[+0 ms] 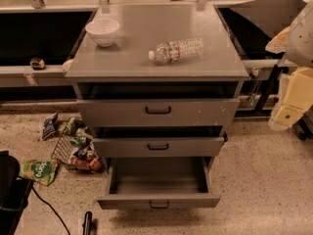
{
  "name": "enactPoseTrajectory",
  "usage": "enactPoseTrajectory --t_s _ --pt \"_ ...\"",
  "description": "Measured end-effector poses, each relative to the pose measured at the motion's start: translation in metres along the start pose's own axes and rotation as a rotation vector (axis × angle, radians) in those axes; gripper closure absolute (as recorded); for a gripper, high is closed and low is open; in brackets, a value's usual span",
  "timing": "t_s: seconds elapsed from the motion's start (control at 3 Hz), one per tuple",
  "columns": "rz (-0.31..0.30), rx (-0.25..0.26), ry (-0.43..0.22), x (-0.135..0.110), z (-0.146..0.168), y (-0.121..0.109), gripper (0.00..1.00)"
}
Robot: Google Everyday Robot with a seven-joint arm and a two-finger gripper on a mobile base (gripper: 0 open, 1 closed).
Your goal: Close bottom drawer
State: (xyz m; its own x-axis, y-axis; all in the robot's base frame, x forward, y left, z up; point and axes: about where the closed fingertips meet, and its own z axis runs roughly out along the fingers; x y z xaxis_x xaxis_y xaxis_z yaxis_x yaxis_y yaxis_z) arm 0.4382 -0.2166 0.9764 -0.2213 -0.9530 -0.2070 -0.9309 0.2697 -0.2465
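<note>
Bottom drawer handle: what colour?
Handle black, bottom drawer grey; camera view. Pincer at right edge, apart from drawer.

White bowl (102, 31), water bottle (176, 50) lying on cabinet top (161, 21); wire basket (68, 153), possibly snack bags (39, 170), on floor (264, 180).

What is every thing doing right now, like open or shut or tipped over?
bottom drawer, pulled far out, looks empty.
middle drawer, open a little.
top drawer, open a little.
water bottle, lying on its side.
bowl, upright.
gripper, at the right edge, away from the drawers.

Gripper (286, 115) right; bottom drawer (159, 201) front free
</note>
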Motion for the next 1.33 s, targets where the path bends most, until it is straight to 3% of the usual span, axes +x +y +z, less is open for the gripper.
enactPoseTrajectory --t_s 0.33,0.67,1.33 --pt "0.000 0.000 0.000 0.000 0.000 0.000 0.00" --pt "-0.017 -0.048 -0.051 -0.002 0.033 0.014 0.00" --pt "-0.043 -0.221 -0.277 -0.021 0.150 0.078 0.00"
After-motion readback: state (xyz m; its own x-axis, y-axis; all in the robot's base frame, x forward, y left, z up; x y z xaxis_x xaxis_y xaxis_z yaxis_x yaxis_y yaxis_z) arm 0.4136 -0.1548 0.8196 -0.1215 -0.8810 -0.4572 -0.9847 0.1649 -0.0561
